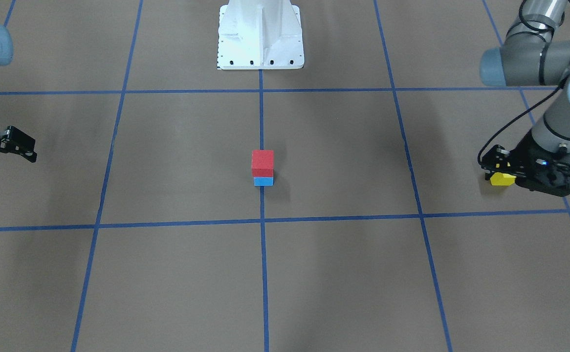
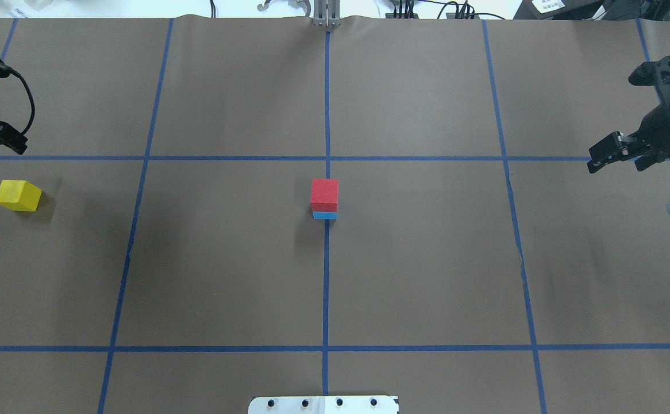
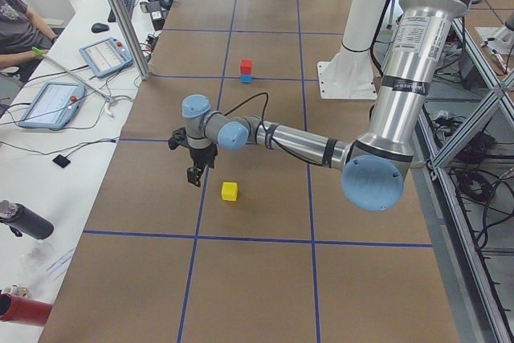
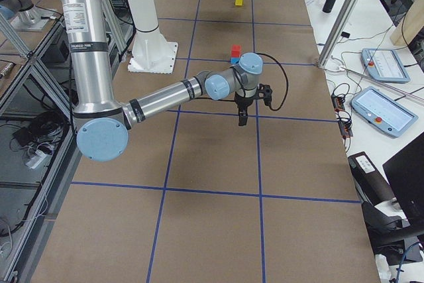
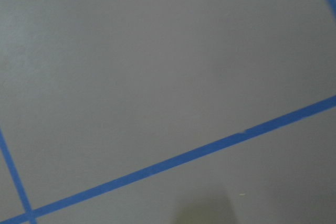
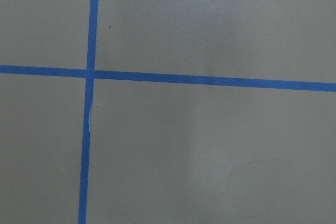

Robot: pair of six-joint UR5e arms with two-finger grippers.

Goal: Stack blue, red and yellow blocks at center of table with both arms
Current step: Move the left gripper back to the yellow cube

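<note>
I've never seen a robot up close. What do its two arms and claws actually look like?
The left arm and right arm match: silver tubes with small printed markings, grey joints with round light blue caps. The left claw and right claw are black, two-fingered, each fed by a black cable.

Matt brown paper-like table surface (image 2: 226, 259) lies smooth beneath blue tape lines (image 2: 326, 287); the red cube (image 2: 324, 194), sky-blue cube (image 2: 324, 215) and yellow cube (image 2: 19, 194) look matt, the silver metal arm tubes (image 3: 405, 78) satin, the white painted metal pedestal (image 1: 259, 34) glossy.
</note>
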